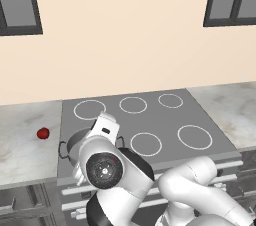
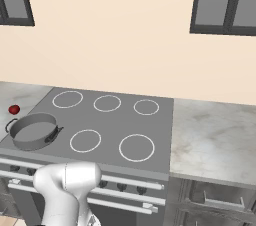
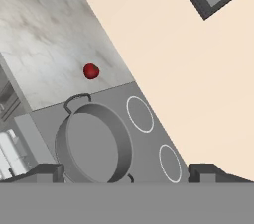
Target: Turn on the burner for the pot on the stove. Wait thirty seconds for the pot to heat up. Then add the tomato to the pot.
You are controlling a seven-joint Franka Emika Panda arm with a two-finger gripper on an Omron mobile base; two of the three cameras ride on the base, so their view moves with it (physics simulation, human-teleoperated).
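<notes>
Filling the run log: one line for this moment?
pot: front-left burner, empty | tomato: on counter left of stove | pincer: open, holding nothing

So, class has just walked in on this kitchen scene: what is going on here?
A white robot arm is working at the stove. The pot sits empty on the stove's front left burner, and the tomato lies apart from it on the marble counter to the left. The tool hangs above the pot with its fingers wide apart, holding nothing. The tomato is not yet in the pot.
</notes>
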